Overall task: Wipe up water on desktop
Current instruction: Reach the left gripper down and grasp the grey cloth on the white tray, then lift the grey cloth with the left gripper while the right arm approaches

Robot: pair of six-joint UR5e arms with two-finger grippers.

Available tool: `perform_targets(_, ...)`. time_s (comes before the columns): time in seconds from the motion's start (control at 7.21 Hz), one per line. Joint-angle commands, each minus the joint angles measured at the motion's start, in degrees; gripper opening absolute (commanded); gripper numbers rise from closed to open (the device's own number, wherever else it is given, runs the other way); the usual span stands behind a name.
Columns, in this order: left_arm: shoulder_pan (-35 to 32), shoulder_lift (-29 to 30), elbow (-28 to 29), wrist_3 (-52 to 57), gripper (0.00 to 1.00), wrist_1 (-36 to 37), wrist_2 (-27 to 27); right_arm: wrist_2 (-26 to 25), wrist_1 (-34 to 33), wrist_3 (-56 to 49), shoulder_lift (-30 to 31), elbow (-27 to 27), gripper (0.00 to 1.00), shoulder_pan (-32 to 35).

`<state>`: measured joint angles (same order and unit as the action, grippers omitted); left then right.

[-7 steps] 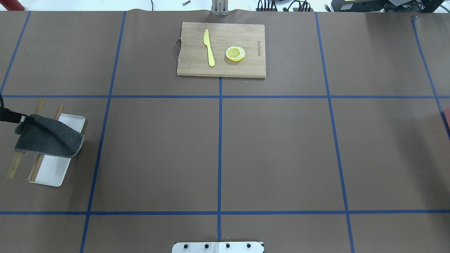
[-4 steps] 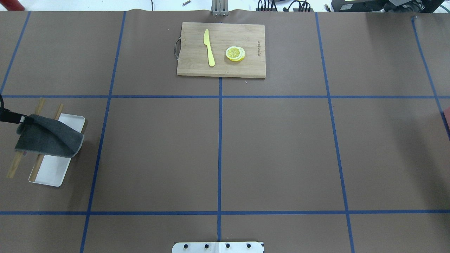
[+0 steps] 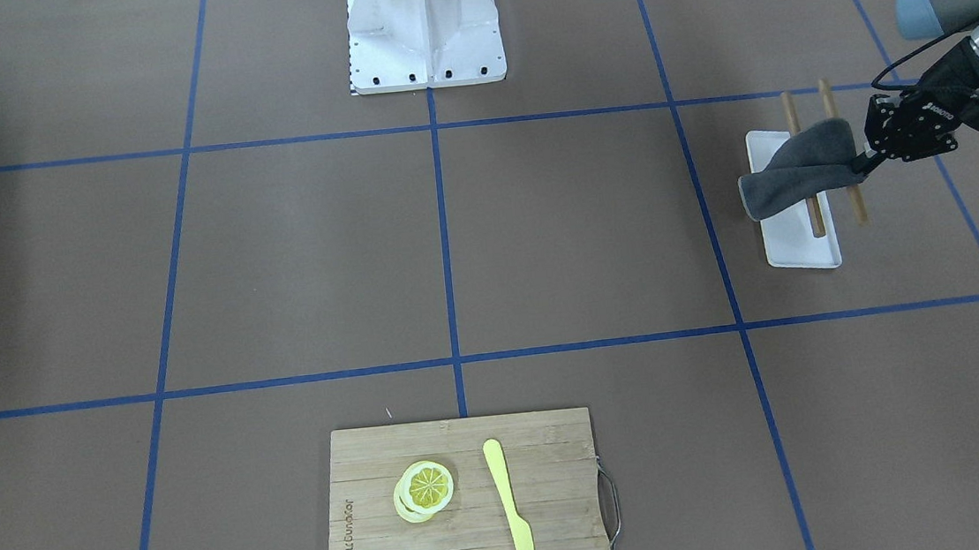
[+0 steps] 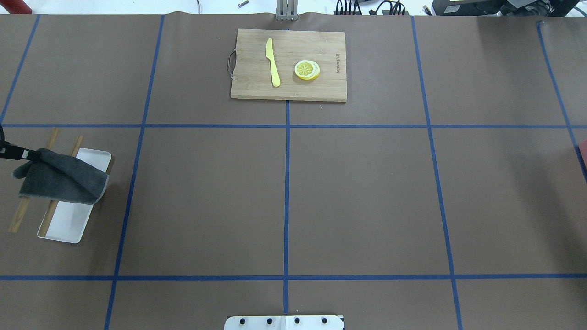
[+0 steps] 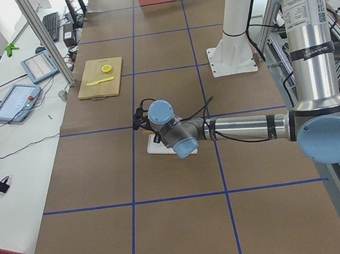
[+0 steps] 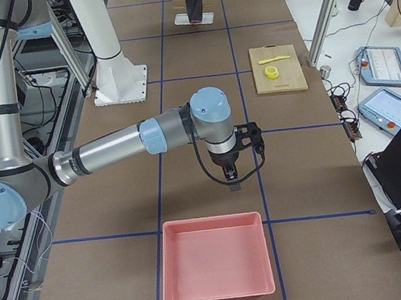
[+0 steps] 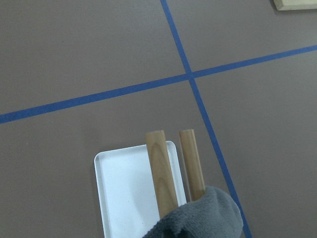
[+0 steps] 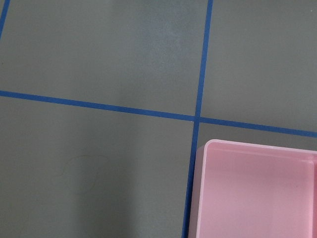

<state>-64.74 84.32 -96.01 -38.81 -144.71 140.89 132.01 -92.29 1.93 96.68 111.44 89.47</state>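
The brown desktop (image 4: pixel 357 192), ruled into big rectangles by blue tape, takes up nearly everything in sight, and I can make out no water on it from here. The left arm (image 5: pixel 249 130) stretches low toward the table's left end, while the right arm (image 6: pixel 109 154) reaches out over the right end. A pink bin (image 6: pixel 213 259) sits at that right end, close by the right arm's wrist. A bamboo cutting board (image 4: pixel 289 64) lies at the middle of the far edge, on the operators' side. Near the left end, about halfway between the near and far edges, rests a white tray (image 4: pixel 64 224). A grey cloth (image 4: pixel 62 178) hangs across it, raised at one corner and drooping toward the table's middle, so the desktop lies below and around the cloth, not under its touch. The left gripper (image 3: pixel 862 163) is pinched tight on that raised corner. The right gripper (image 6: pixel 232 179) points down at the desktop beside the bin; how its fingers stand I cannot tell. Two wooden rods (image 7: pixel 161 168) run side by side under the cloth, one over the tray, the other just outside it toward the left end; whether the cloth rests on them I cannot tell. On the board lie a yellow knife (image 4: pixel 273 62) and, beside it, lemon slices (image 4: pixel 307 70).
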Motion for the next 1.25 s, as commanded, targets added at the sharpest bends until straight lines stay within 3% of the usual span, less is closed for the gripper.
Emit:
perform_targets(0.0, -0.1, -0.1, -0.3, -0.5, 0.0, -0.7, 0.0, 0.0, 0.0, 0.0, 0.0, 0.1, 1.0, 0.0)
perform_targets(0.14, -0.2, 0.0, -0.6, -2.2, 0.0, -0.7, 0.6, 0.0, 0.2, -0.5, 0.0, 0.7, 1.0, 0.0)
perform_targets(0.42, -0.2, 1.9, -3.9, -15.3, 0.0, -0.2, 0.5, 0.4, 8.8, 0.0, 0.5, 0.4, 1.0, 0.0)
perform_targets(0.69, -0.2, 8.5, -5.6, -32.6, 0.0, -0.3, 0.0, 0.2, 13.3, -0.3, 0.1, 0.5, 0.98, -1.4)
perform_targets(0.97, -0.2, 14.7, -7.3, -49.1, 0.0, -0.3, -0.3, -0.2, 28.2, -0.2, 0.0, 0.2, 0.99, -6.9)
perform_targets(1.11, 0.0, 18.1, -7.5, -56.5, 0.0, -0.3, -3.0, -0.3, 30.1, -0.1, -1.8, 0.1, 0.98, -9.8)
